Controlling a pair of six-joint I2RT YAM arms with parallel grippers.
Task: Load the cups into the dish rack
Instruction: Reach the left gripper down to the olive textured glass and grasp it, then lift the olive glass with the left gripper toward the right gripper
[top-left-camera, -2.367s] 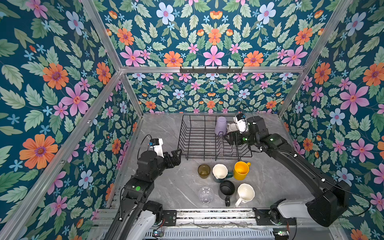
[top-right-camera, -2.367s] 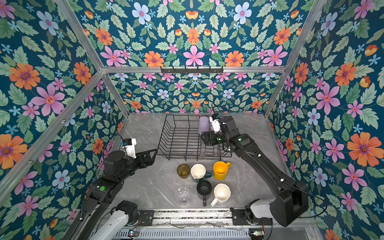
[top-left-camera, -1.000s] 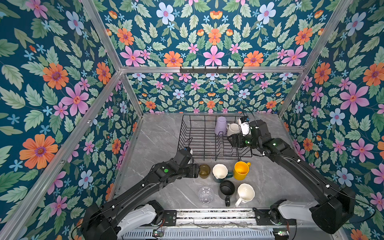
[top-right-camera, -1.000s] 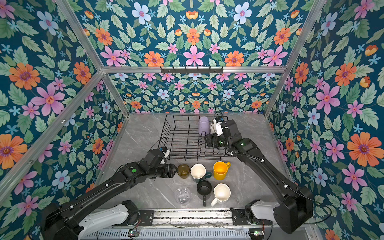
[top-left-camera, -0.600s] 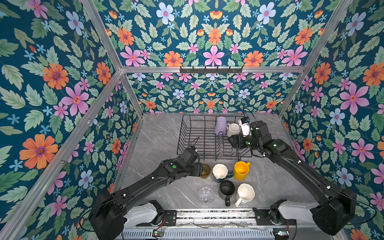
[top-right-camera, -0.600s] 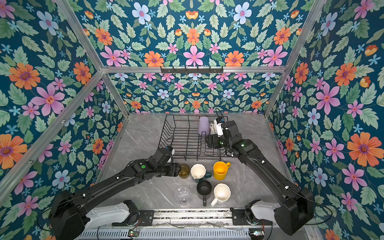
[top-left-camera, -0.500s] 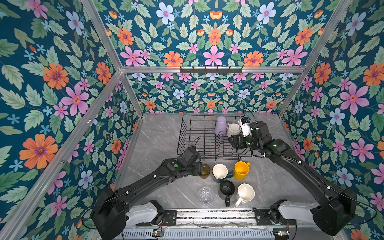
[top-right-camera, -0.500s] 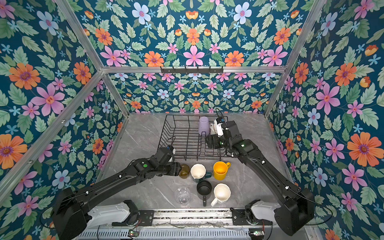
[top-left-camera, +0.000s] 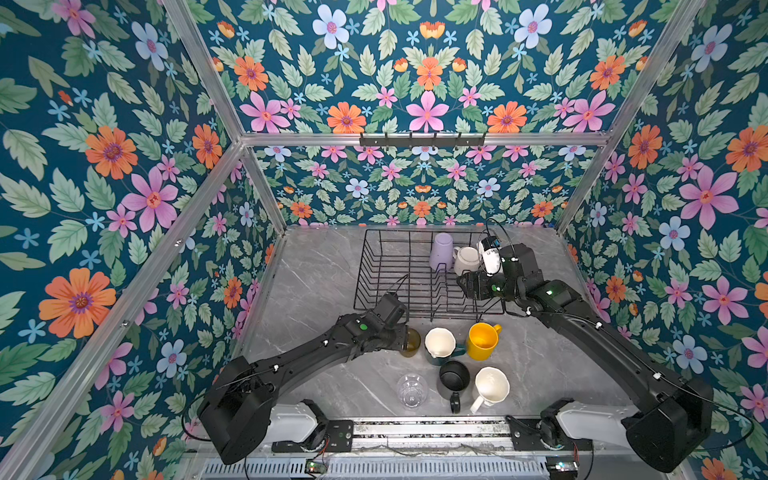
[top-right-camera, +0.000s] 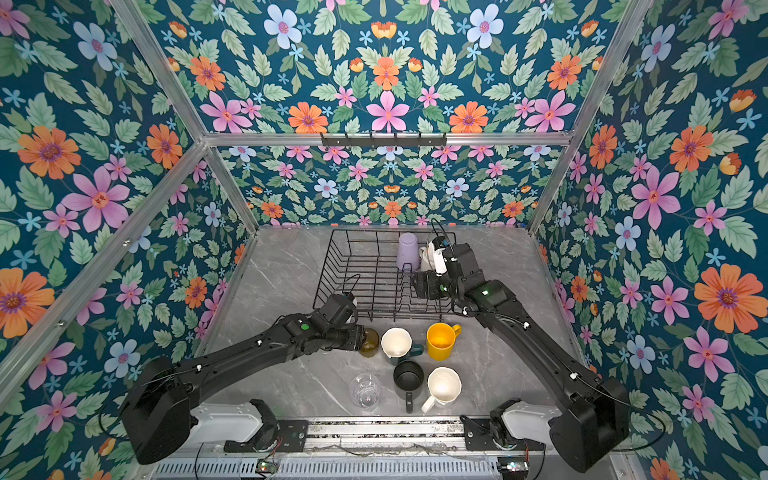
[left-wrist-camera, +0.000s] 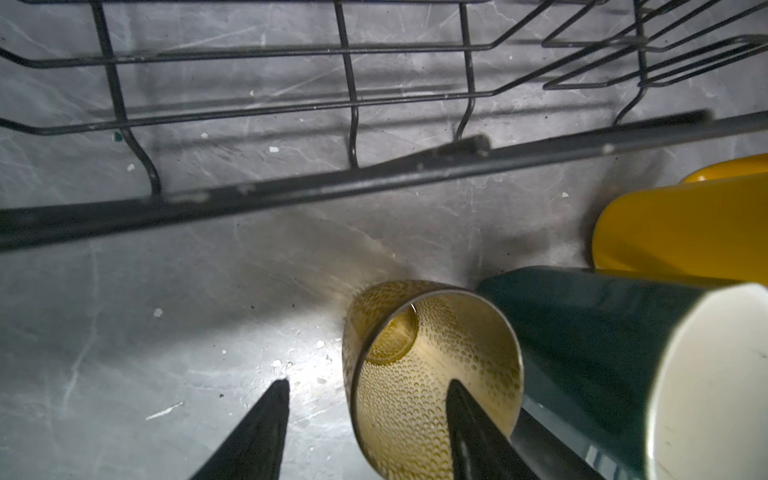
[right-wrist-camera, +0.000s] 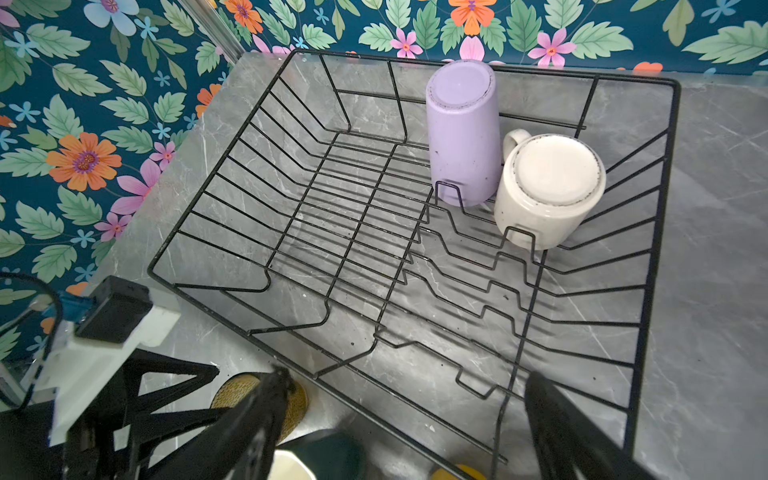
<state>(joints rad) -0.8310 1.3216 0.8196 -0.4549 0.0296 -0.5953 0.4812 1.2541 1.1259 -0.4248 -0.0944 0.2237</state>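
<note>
The left arm reaches out long and low over the grey stone table (top-left-camera: 324, 282). The left claw (left-wrist-camera: 368, 383) points down, slightly tilted, at the olive-brown bumpy glass (top-left-camera: 411, 341). The claw is open, with one finger inside the glass and the other outside, a gap away from the wall. I cannot tell if the inside finger touches the glass. The glass stands on the table just in front of the black wire dish rack (top-left-camera: 395, 270), right beside the dark green mug (top-left-camera: 441, 344).

The right arm bends over the rack's near right part. The right claw (right-wrist-camera: 407, 376) hangs above the wires, wide open and empty.

A light purple tumbler (top-left-camera: 441, 251) and a white mug (top-left-camera: 467, 261) sit upside down at the rack's far side.
</note>
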